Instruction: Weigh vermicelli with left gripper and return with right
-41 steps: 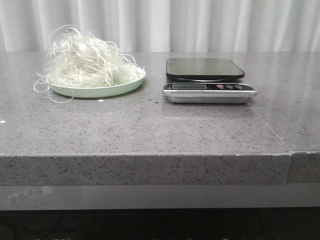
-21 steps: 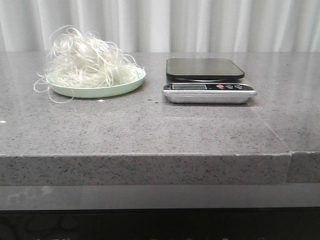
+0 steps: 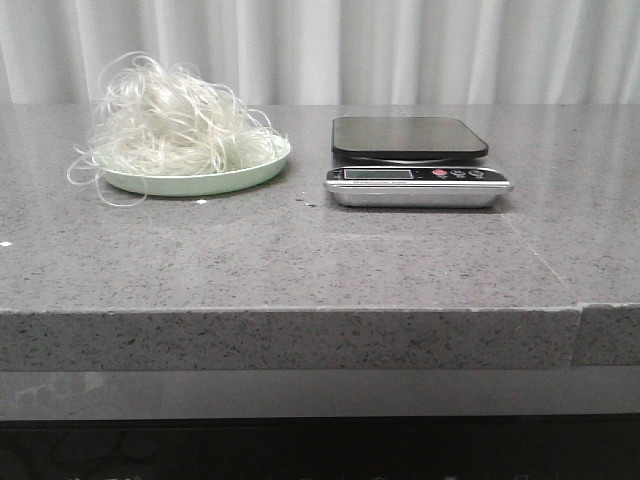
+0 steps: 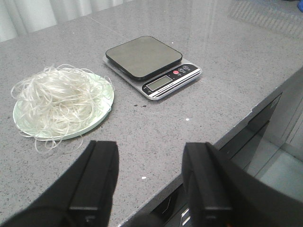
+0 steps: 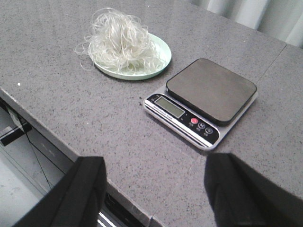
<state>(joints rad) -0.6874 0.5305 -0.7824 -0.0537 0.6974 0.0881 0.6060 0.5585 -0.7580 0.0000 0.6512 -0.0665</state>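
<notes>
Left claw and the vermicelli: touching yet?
Apart. The left wrist view shows bare countertop between the open left claw and the vermicelli, which sits untouched on its plate. The front view shows no claw near it.

The bulky matte-black left gripper [image 4: 150, 182] and black right gripper [image 5: 154, 191] both hover with fingers spread apart.

- Grey speckled stone-look table [image 3: 300, 260]: fills the frame's middle.
- Pale green round plate [image 3: 255, 172]: left of centre, on the table.
- Silver digital kitchen scale with black square platform [image 3: 415, 165]: right of centre, near the plate.
</notes>
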